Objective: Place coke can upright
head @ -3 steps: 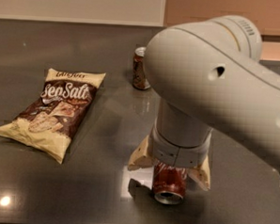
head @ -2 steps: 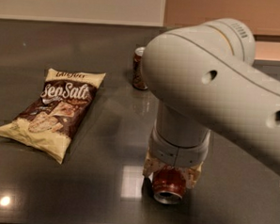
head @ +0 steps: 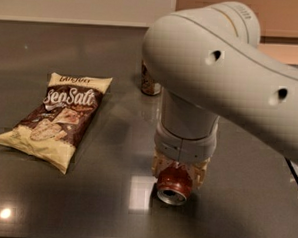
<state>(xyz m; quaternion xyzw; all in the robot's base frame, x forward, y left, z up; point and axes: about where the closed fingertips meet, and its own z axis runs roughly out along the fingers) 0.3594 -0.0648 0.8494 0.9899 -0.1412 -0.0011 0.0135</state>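
Observation:
The coke can (head: 173, 185) lies on its side on the dark counter (head: 112, 154), its silver top with the pull-tab opening facing me. My gripper (head: 178, 173) comes straight down over it from the large white arm (head: 216, 74). The tan fingers (head: 158, 166) stand close on both sides of the red can and are shut on it. The arm hides the can's far end.
A darker brown can (head: 149, 82) stands upright behind the arm, partly hidden by it. A sea salt chip bag (head: 59, 117) lies flat at the left. The counter's front edge runs along the bottom of the view.
The fingers, spread wide around the lying can a second ago, have closed in against its sides. The can has shifted a little; the bag and brown can have not moved.

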